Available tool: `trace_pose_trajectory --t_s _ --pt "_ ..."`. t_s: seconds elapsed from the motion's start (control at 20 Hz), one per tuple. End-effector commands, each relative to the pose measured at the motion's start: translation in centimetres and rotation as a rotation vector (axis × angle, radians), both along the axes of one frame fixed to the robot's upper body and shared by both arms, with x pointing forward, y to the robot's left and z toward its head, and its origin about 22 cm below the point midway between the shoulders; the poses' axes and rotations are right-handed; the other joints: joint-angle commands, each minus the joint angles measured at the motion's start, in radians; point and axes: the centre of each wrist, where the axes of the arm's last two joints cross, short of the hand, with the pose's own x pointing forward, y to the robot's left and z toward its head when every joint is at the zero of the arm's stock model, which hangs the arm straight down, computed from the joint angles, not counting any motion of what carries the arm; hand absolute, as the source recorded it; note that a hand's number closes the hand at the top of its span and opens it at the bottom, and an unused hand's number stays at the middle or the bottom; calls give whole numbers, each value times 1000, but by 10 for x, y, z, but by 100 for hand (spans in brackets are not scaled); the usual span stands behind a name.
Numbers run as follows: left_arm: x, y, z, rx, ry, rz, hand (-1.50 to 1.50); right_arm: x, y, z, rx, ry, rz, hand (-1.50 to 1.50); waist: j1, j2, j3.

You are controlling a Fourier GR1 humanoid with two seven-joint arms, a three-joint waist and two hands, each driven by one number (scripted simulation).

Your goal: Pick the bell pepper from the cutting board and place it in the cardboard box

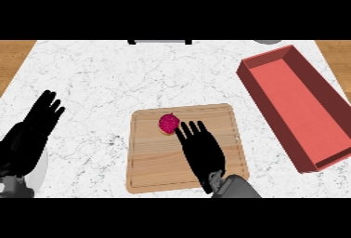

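On rectangular wooden cutting board [154, 162], oval magenta bell pepper [168, 123], long axis near-to-far, black right hand [204, 155] straight-fingered beside, left hand [34, 128] open

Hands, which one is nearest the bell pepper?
The right hand, open over the cutting board beside the bell pepper; the left hand rests off the board.

We look down on a white marble counter top veined with grey [103, 83]. Past its left and right edges we see warm brown wooden planking [14, 60]. At its far edge, a flat white-and-dark fixture [161, 42] and a grey rounded object [269, 41] are both cut off.
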Motion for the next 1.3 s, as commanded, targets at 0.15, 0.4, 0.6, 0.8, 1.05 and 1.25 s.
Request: trace_pose_trajectory --t_s 0.15,0.4,0.6,0.8,1.05,1.25 --pt "-18 17 1 -5 -9 -24 0 -6 1 2 9 8 -6 -150 1 -1 0" --pt "13 -13 -9 -9 0 -6 0 22 6 -7 23 -1 5 150 2 1 0" --pt "6 9 -2 8 -3 -4 0 6 6 -20 38 -76 92 150 0 0 0" --pt "7 11 -3 -9 9 -12 0 18 -10 -6 55 -76 96 150 -2 0 0" --pt "0 8 -16 -5 -9 19 0 10 14 -10 46 -86 109 150 2 0 0" --pt "11 -5 -2 -9 -6 -26 0 64 -28 -14 130 -31 -237 150 15 8 1"
